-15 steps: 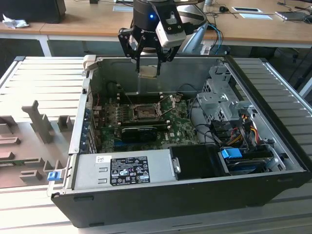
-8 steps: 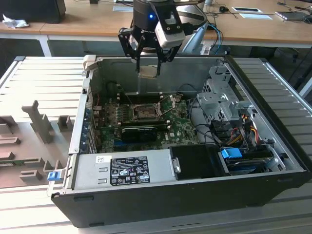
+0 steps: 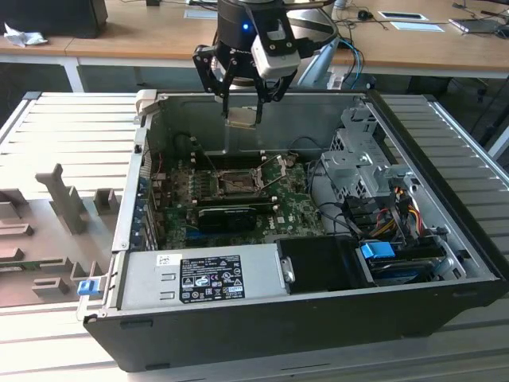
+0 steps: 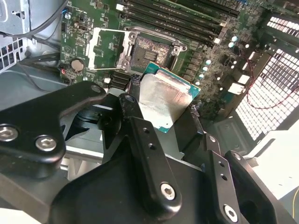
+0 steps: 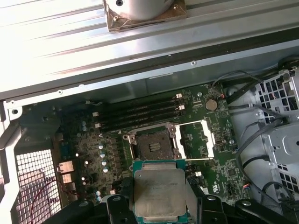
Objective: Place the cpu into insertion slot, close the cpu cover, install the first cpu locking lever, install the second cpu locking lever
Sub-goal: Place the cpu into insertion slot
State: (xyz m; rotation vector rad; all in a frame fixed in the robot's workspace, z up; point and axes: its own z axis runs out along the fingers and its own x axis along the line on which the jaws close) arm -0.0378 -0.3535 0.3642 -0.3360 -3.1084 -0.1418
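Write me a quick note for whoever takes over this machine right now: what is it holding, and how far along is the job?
End effector: shut on the cpu, held in the air above the open computer case.
Insertion slot: empty, on the green board below.
Cpu cover: flipped open beside the slot.
Done: cpu picked up. Not yet done: seating it, closing the cover, both locking steps.

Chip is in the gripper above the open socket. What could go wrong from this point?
1. The fingers pinch the chip only by its edges, well above the socket; a slip might drop it onto the board.
2. The cover is flipped open right beside the socket, so the fingers could catch it on the way down.
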